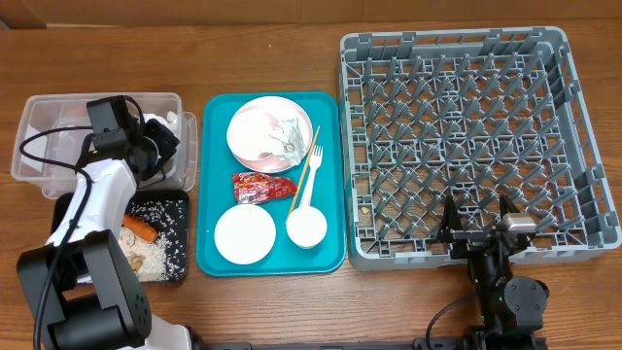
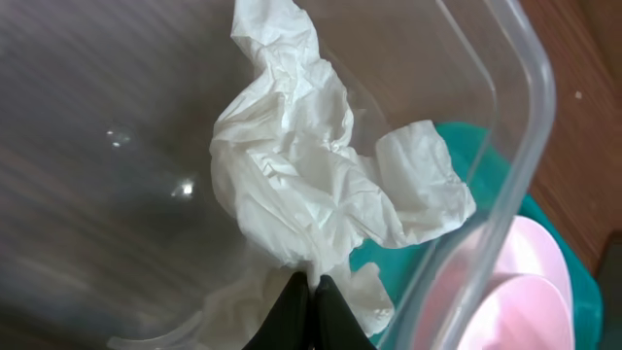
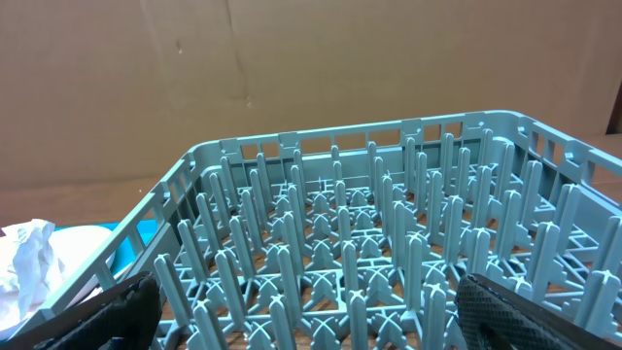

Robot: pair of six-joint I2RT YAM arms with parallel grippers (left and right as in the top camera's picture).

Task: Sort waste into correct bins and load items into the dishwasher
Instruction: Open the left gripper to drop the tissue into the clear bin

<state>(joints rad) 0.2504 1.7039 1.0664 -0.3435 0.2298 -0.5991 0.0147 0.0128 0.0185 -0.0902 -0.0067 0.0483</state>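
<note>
Napkin (image 2: 311, 185) is pinched by the left tool (image 2: 311, 306), angled into the clear tub (image 2: 505, 126); right tool (image 1: 478, 222) gapes by the rack (image 1: 466, 117).

The left arm (image 1: 92, 209), at the left of the overhead frame, has a curved white link between bulky black joints, and a black cable (image 1: 39, 146) loops beside it. Its fingers (image 2: 292, 316) are plain black and tapered. The right arm (image 1: 510, 297), at lower right, is black with a small silver block (image 1: 516, 224). Its fingers (image 3: 525, 311) are black and finely textured.

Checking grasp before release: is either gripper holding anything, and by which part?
Left gripper pinches the napkin by one crumpled edge, in the tub. Right gripper is open, holding nothing.
</note>
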